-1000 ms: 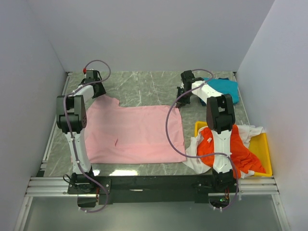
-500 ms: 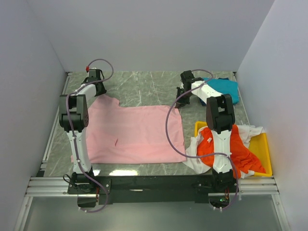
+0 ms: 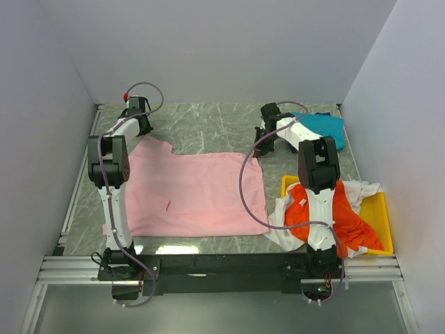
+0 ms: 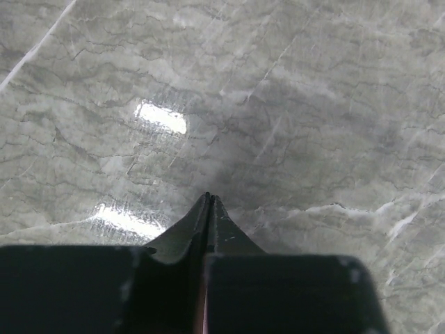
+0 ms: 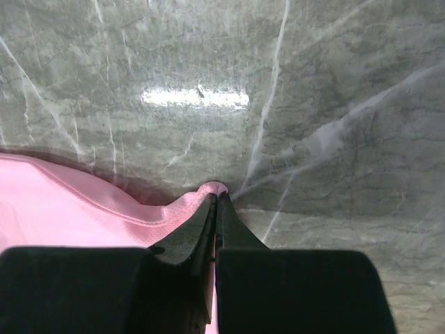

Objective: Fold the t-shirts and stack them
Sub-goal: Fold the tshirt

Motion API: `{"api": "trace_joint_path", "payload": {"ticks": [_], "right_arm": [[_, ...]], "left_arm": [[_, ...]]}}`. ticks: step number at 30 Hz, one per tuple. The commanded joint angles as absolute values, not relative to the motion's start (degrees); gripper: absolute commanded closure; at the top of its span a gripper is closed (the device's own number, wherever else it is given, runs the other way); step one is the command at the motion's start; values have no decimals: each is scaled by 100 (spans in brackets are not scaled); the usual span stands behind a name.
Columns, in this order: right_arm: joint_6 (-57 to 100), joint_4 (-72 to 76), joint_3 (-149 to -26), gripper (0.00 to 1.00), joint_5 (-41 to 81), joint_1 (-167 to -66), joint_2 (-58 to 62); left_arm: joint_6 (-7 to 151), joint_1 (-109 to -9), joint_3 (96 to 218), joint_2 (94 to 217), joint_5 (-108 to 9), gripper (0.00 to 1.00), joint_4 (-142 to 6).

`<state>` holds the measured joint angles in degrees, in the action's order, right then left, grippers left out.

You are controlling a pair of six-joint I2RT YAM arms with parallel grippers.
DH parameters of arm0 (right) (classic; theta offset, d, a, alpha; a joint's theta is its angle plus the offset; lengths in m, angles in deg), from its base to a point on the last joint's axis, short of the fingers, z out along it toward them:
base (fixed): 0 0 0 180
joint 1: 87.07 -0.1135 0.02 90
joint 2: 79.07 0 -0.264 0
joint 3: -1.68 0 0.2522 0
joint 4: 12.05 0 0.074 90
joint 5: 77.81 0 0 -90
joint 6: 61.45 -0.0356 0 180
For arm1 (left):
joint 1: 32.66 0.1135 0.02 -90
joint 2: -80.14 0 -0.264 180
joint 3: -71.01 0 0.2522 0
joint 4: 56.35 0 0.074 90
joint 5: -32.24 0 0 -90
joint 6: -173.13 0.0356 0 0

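Note:
The light pink t-shirt (image 3: 195,191) lies spread flat on the marble table. My right gripper (image 3: 261,139) is shut on its far right corner, and in the right wrist view that gripper (image 5: 217,195) pinches a pink fold (image 5: 69,202). At the shirt's far left corner my left gripper (image 3: 141,130) is shut. The left wrist view has its tips (image 4: 209,197) together over bare marble, with a thin pink strip between the fingers lower down. A teal-blue t-shirt (image 3: 325,126) lies at the back right. An orange-red t-shirt (image 3: 348,223) and a white t-shirt (image 3: 361,189) are heaped at the right.
A yellow tray (image 3: 381,209) at the right front holds the orange-red and white shirts, with white cloth spilling over its left side. White walls close in the table on three sides. Cables loop from both arms.
My left gripper's jaws have closed at the pink shirt's far left corner, and the left arm has shifted slightly. The right arm and the shirts have stayed put.

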<state>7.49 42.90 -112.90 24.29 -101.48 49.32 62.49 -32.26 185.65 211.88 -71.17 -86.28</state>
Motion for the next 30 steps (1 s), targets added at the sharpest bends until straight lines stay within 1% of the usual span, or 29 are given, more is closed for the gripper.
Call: {"api": "trace_joint_path", "payload": {"ticks": [1, 2, 15, 18, 25, 30], "right_arm": [[754, 4592, -11140, 100, 2344, -10227, 4810], [763, 4592, -11140, 100, 2353, -10227, 4810], [710, 4627, -11245, 100, 2415, -10236, 4828], [710, 4654, -11289, 100, 2423, -10236, 4810], [693, 4689, -11359, 100, 2424, -10236, 4767], [622, 4724, -11447, 100, 2344, -10219, 4705]], "left_arm": [[6292, -3231, 18471, 21312, -7086, 99, -8972], [6292, -3240, 18418, 21277, -7069, 100, -8945], [5932, -3231, 18101, 20582, -6594, 100, -8698], [5835, -3231, 18145, 20416, -6594, 100, -8716], [5773, -3231, 17750, 19810, -6813, 100, -8567], [5720, -3213, 17626, 19598, -6823, 100, -8470]]}}
